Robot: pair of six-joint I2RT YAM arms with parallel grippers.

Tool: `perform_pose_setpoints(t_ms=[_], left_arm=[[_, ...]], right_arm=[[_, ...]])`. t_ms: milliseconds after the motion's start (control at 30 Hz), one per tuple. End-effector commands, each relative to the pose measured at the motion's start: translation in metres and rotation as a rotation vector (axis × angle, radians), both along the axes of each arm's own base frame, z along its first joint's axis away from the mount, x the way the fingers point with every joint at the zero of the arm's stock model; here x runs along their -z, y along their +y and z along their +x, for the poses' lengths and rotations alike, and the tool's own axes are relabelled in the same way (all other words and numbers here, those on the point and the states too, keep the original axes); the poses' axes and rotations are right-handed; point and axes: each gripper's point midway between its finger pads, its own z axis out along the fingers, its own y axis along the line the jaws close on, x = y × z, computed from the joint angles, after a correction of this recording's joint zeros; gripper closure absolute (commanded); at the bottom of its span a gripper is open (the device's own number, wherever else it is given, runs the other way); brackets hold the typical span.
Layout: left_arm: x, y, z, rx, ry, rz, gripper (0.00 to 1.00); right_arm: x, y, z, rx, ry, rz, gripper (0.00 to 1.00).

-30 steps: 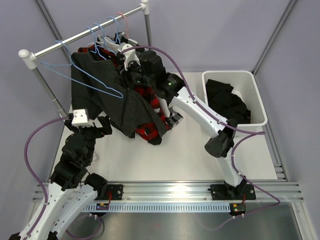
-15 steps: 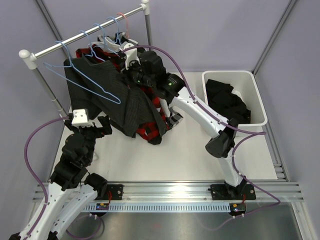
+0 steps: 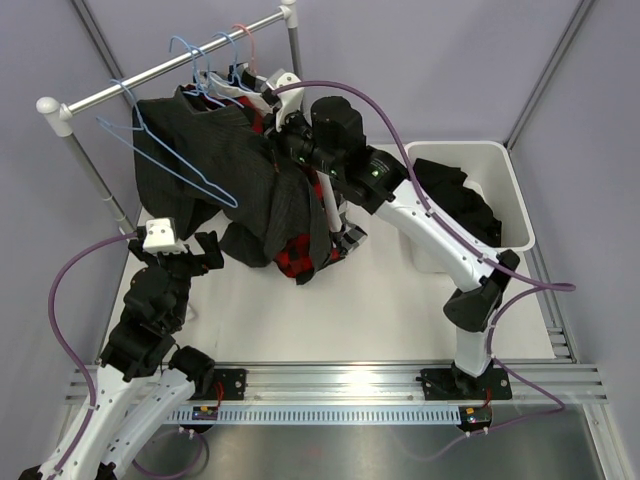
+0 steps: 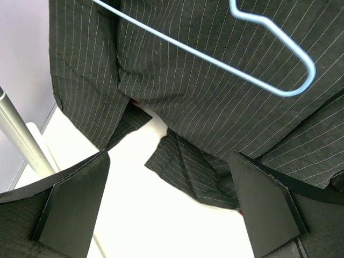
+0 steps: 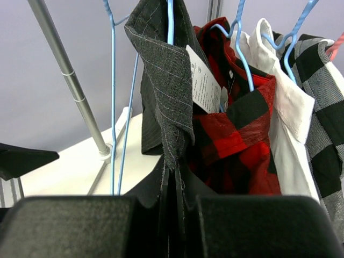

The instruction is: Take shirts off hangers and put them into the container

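Observation:
A charcoal pinstriped shirt (image 3: pixel 205 175) hangs from the rail, and my right gripper (image 3: pixel 280 143) is shut on its collar (image 5: pixel 167 102); the cloth is pinched between the jaws (image 5: pixel 180 185). Behind it on light-blue hangers (image 5: pixel 242 48) hang a red-black plaid shirt (image 5: pixel 236 134), a white shirt (image 5: pixel 293 115) and a black-white checked shirt (image 5: pixel 325 107). A bare light-blue hanger (image 3: pixel 170 160) dangles in front of the pinstriped shirt. My left gripper (image 3: pixel 195 255) stands open below the shirt's hem (image 4: pixel 199 172), holding nothing. The white container (image 3: pixel 520 190) at the right holds a black shirt (image 3: pixel 455 205).
The metal rail (image 3: pixel 170 65) runs on two posts; the near post (image 4: pixel 21 140) stands just left of my left gripper. A pink hanger (image 3: pixel 243 40) hangs at the rail's far end. The plaid shirt's tail (image 3: pixel 295 262) lies on the white table.
My right gripper has shut on the pinstriped collar and risen toward the back right, lifting the shirt. The bare hanger swung with it. The left arm has not moved.

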Motion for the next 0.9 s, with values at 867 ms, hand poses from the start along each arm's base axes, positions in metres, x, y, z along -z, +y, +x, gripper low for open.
perform_pose_setpoints(t_ms=[867], left_arm=[[-0.007, -0.001, 0.004, -0.006, -0.035, -0.027, 0.01]], right_arm=[[0.121, -0.116, -0.098, 0.049, 0.200, -0.088, 1.00]])
